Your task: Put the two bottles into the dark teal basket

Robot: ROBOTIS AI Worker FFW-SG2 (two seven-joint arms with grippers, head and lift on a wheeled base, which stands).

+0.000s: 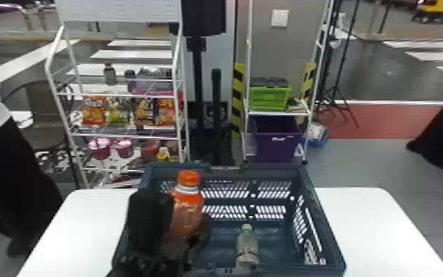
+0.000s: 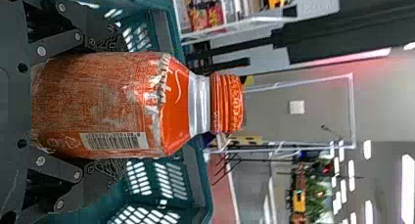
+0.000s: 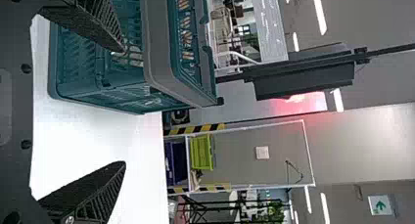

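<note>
Left gripper [image 1: 180,217]: I am grasping the orange bottle upright over the basket's left part.
Orange bottle [image 1: 188,200]: sitting between my left fingers.
Pale bottle [image 1: 247,245]: resting in the basket, to the right of that grip.
Dark teal basket [image 1: 325,224]: extending rightward from my left gripper.
Right gripper [image 3: 122,106]: released, fingers standing apart beside the basket.
Snack bags [image 1: 94,112]: sitting well beyond my left hand.
</note>
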